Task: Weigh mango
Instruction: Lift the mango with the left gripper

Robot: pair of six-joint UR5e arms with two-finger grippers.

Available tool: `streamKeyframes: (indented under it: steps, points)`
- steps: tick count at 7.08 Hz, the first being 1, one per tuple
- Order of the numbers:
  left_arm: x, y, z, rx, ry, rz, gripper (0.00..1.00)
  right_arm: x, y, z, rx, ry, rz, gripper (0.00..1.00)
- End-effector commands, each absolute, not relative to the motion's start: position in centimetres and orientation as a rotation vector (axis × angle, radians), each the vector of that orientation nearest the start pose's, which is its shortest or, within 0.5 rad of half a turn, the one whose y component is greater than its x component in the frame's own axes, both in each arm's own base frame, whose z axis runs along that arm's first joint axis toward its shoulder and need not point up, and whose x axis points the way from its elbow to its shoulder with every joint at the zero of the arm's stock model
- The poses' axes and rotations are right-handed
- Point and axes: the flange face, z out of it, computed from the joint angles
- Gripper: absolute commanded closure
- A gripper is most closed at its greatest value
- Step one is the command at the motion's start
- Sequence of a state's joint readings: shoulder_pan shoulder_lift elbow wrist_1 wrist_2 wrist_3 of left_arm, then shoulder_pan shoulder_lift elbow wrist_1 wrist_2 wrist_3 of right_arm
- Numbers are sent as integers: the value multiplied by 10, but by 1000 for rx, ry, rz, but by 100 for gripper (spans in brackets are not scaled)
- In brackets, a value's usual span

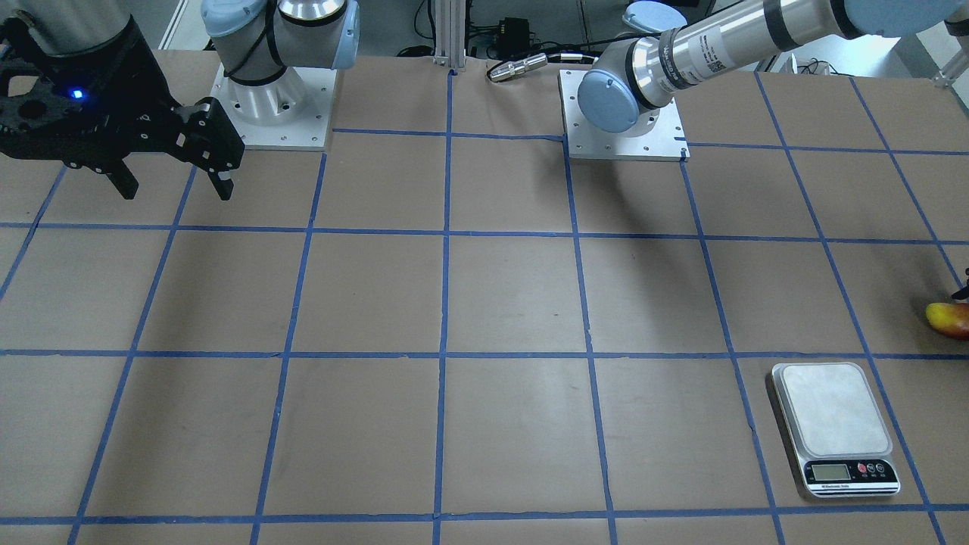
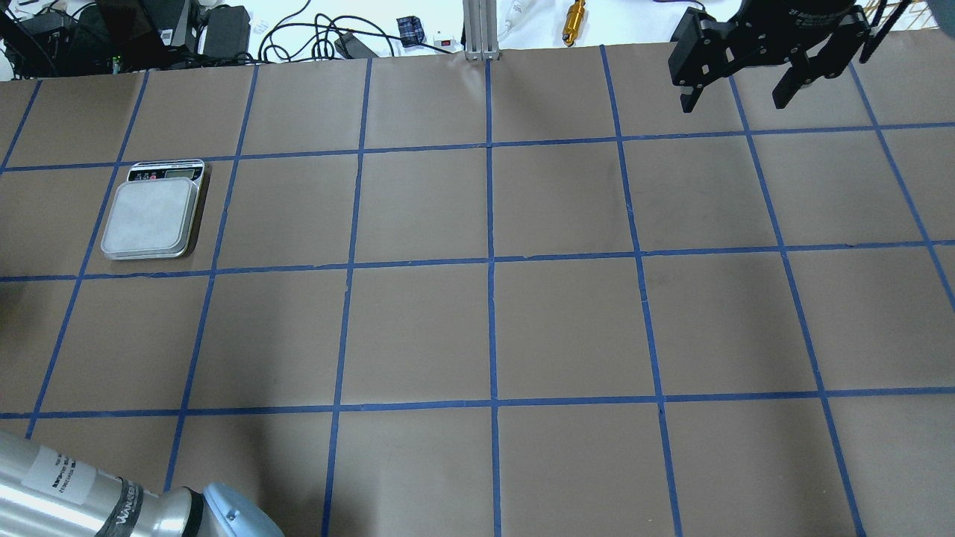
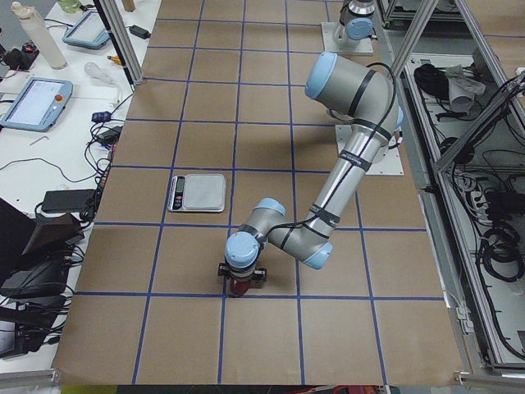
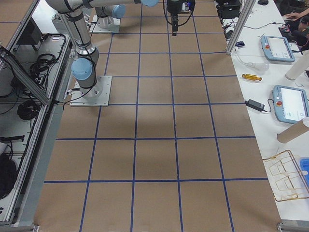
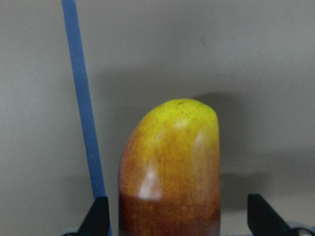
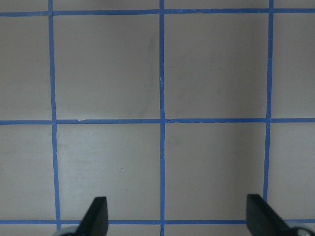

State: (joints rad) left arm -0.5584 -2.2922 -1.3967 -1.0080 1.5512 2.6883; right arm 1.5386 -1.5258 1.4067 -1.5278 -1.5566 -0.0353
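The mango (image 5: pixel 170 172), yellow at its far end and orange-red nearer the camera, lies on the brown paper. It sits between the spread fingers of my left gripper (image 5: pixel 177 219), with gaps on both sides. It also shows at the right edge of the front view (image 1: pixel 949 318) and under the near arm's wrist in the left view (image 3: pixel 240 287). The silver scale (image 1: pixel 833 412) stands bare about one grid square away, and also shows in the overhead view (image 2: pixel 153 216). My right gripper (image 1: pixel 176 193) is open and empty, high above the table.
Blue tape lines grid the brown table; one line (image 5: pixel 83 113) runs just left of the mango. The arm base plates (image 1: pixel 622 147) are at the robot's edge. Cables and tablets (image 3: pixel 29 103) lie beyond the far edge.
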Motion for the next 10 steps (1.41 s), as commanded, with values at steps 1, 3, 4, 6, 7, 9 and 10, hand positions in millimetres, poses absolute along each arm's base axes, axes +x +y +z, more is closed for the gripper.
streamKeyframes:
  steps: [1,3,4,6,7,9,10]
  points:
    - [540,-497,170,-2369,-2130,13,0,118,-520,541,-6,3128,-118,0]
    - [540,-497,167,-2357,-2135,18,0,118,-520,541,-6,3128,-118,0]
    - [539,-496,164,-2352,-2131,21,0,118,-519,542,-6,3128,-121,0]
    - [539,-497,162,-2349,-2128,25,0,118,-520,541,-6,3128,-118,0]
    - [538,-496,160,-2345,-2125,28,3,118,-520,541,-6,3128,-118,0]
    - [537,-501,163,-2378,-2117,97,76,118,-520,541,-6,3128,-118,0]
    - [537,-501,165,-2382,-2123,91,100,118,-520,541,-6,3127,-118,0]
